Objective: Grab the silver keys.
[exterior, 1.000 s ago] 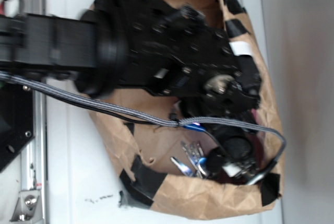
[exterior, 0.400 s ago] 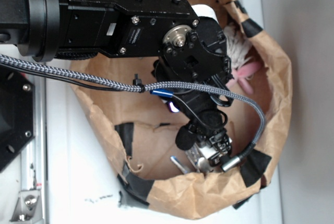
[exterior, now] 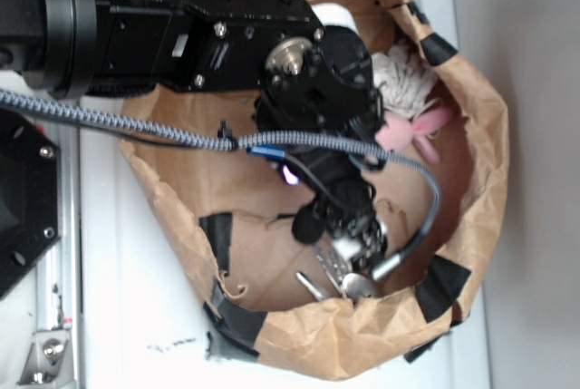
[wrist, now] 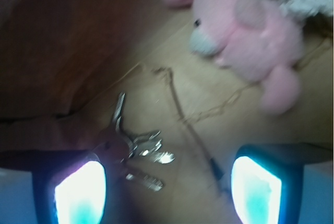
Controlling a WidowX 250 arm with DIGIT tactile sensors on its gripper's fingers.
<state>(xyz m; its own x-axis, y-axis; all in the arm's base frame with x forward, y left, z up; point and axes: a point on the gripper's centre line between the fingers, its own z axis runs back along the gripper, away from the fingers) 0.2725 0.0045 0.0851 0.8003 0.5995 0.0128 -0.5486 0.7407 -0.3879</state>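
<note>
The wrist view looks down between two glowing pads (wrist: 81,192), set wide apart with bare bag floor between them, so the gripper (wrist: 169,190) is spread and pinching nothing; the exterior view hides this, since the arm (exterior: 181,26) and its grey cable (exterior: 412,180) cover most of the gripper (exterior: 353,248) there. The keys (wrist: 135,151) lie on the floor of the bag (wrist: 209,78), fanned out from a ring, just beside the pad on the picture's left and nearly touching it, well apart from the other pad. In the exterior view only a few blades of the keys (exterior: 317,285) show, poking out under the gripper close to the bag's lower wall (exterior: 362,335). The wrist view shows a pink toy (wrist: 250,31) clearly, beyond the keys toward the far end of the bag and well apart from them, with something pale and fuzzy behind it that is too blurred to name; the exterior view shows only a slice of the toy (exterior: 412,126) past the arm. The bag's brown paper wall, patched with black tape (exterior: 444,285), rises close around the keys on the left in the wrist view, while open floor lies between the keys and the toy
</note>
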